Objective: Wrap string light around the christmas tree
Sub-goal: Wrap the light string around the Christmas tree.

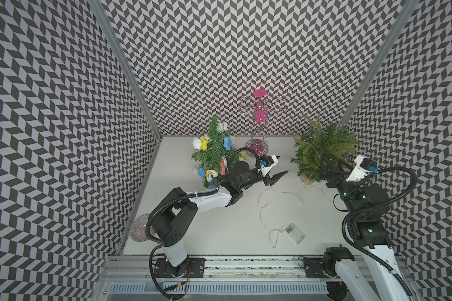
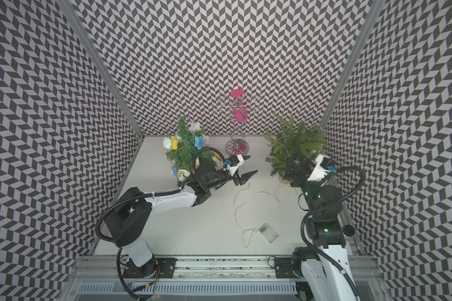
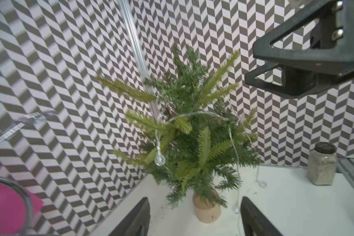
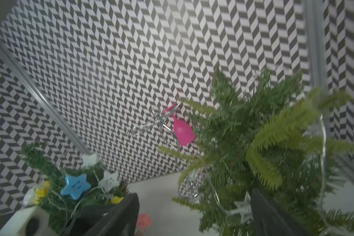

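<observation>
Since only a loop or two of the string light [image 3: 192,114] lies over the tree [image 1: 324,148] at the far right of the table [image 1: 219,221], most of it trails loose across the top to the battery box [image 1: 294,232]. Right gripper [image 4: 194,195], jaws wide, noses into the near branches, probably to settle or catch a strand; left gripper [image 1: 283,164] hovers open and empty nearby, likely ready to take the slack.
</observation>
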### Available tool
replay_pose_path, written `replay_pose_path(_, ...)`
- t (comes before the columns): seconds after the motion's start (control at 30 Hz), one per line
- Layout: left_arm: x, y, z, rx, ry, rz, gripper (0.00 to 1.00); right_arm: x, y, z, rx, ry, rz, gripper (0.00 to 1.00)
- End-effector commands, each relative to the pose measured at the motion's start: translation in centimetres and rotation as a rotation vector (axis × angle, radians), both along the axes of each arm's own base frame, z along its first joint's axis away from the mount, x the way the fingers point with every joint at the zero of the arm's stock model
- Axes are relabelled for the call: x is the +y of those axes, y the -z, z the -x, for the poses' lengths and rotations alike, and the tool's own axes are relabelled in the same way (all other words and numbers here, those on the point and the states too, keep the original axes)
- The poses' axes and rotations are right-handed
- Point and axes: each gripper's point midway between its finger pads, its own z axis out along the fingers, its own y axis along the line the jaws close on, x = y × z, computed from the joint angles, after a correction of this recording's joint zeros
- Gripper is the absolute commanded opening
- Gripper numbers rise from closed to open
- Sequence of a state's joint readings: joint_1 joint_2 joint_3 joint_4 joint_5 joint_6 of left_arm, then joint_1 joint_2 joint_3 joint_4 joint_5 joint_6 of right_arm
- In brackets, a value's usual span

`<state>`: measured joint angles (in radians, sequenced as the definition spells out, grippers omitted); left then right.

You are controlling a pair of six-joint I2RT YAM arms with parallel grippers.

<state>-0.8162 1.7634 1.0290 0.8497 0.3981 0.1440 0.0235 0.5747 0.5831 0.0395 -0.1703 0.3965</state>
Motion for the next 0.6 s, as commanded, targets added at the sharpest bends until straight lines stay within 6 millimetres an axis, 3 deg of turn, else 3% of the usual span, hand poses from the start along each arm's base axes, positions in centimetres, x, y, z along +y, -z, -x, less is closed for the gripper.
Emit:
replay_pose_path(0.0,-0.3,-0.1,1.2,0.032,0.056,0.060,0.65,1.7,3.9,-0.5,0.056,-0.077,-0.021,0.85)
replay_pose_path(0.13,0.6,0.7,1.1,0.068,0.029,0.090,0.64,2.4,6.0,-1.3,0.065,-0.094,-0.010,0.69)
replay_pose_path(0.3,0.5,0.7,1.6,0.071,0.055,0.111,0.64,2.3,6.4,-1.8,0.073,-0.060,-0.002,0.65)
replay_pose_path(0.43,0.6,1.6,1.1,0.089,0.047,0.119,0.64,2.3,7.9,-2.7,0.130,-0.049,0.001,0.55)
replay_pose_path(0.57,0.8,2.0,1.1,0.097,0.046,0.127,0.64,1.4,8.6,-3.1,0.160,0.010,0.021,0.58)
